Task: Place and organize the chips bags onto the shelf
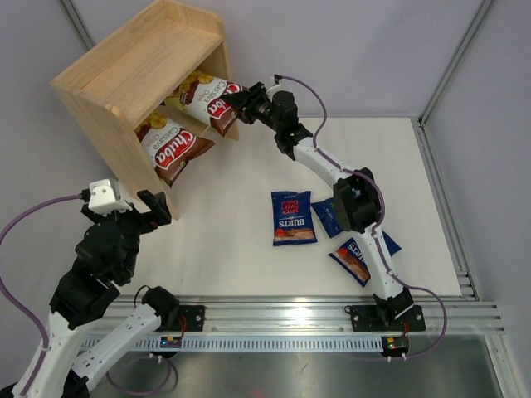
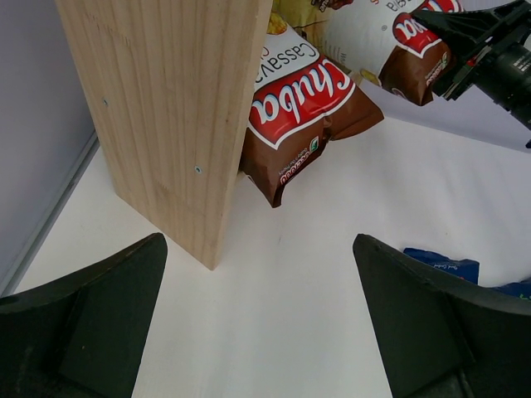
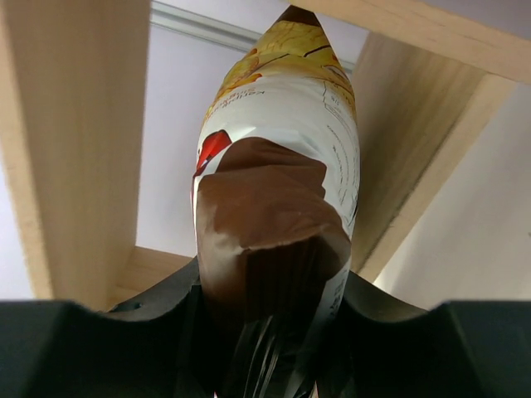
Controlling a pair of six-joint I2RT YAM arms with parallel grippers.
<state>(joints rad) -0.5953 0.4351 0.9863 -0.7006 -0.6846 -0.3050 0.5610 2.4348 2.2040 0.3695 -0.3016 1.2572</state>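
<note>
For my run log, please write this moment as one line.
right gripper: shut on upper Chuba bag, in shelf | left gripper: open, empty | Burts bags: on table

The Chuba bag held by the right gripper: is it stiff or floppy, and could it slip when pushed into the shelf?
Probably floppy: the Chuba bag crumples where the right gripper pinches its brown end. Its puffed body suggests it is light, so it may buckle against the shelf rather than slide. The glossy film looks slippery.
</note>
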